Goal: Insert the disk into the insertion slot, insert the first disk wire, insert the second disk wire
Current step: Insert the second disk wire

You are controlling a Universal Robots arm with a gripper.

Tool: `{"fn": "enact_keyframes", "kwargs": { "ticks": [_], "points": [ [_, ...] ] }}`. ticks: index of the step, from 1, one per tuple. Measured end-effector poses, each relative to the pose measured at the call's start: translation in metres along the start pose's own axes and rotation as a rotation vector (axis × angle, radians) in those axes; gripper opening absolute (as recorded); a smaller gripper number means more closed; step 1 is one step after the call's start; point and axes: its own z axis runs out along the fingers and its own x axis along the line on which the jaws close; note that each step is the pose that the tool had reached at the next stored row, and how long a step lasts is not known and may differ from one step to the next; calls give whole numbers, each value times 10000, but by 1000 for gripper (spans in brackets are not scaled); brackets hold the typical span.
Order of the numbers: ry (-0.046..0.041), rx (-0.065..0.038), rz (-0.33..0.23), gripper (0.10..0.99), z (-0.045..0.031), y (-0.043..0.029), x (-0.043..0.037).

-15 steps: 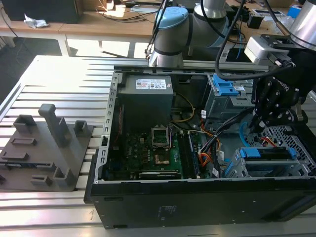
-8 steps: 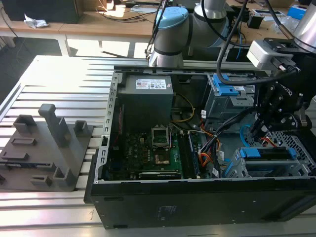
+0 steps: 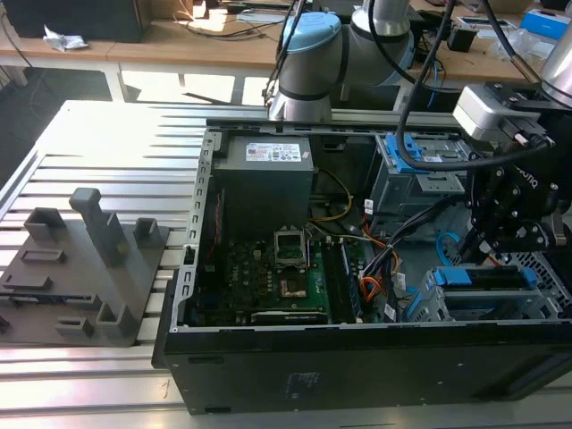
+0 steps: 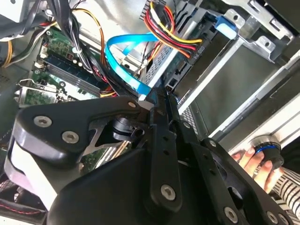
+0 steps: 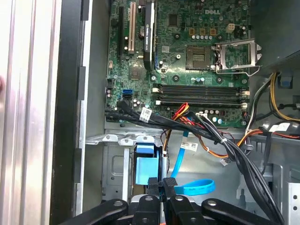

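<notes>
In the exterior view the disk (image 3: 487, 279), framed by its blue bracket (image 3: 447, 279), lies in the insertion slot (image 3: 541, 284), a perforated grey cage in the case's near right corner. My gripper (image 3: 483, 254) hangs just above the disk's rear end. The second wrist view has my gripper (image 4: 157, 97) shut on the plug end of the second disk wire (image 4: 123, 63), a light-blue cable looping back from the fingertips. The first disk wire (image 4: 171, 29), a red-orange bunch, runs into a dark plug (image 4: 193, 52) at the cage's end. In the first wrist view my gripper (image 5: 161, 183) sits beside the blue loop (image 5: 196, 187).
The open computer case (image 3: 268, 357) lies on a slatted metal table. A second grey cage with a blue latch (image 3: 413, 159) stands behind my gripper. The motherboard (image 3: 268, 277) and black cable bundles (image 5: 234, 150) lie close by. A person's hand (image 4: 251, 159) rests at a knob. A grey fixture (image 3: 89, 268) sits at the exterior view's left.
</notes>
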Motion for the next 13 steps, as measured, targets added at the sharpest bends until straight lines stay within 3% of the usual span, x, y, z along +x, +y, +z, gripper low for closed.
{"fn": "enact_keyframes", "kwargs": {
  "ticks": [4, 13],
  "points": [
    [-9, -10, 140, 157, 58, -52, -1],
    [6, -18, 288, 157, 55, -190, 4]
  ]
}}
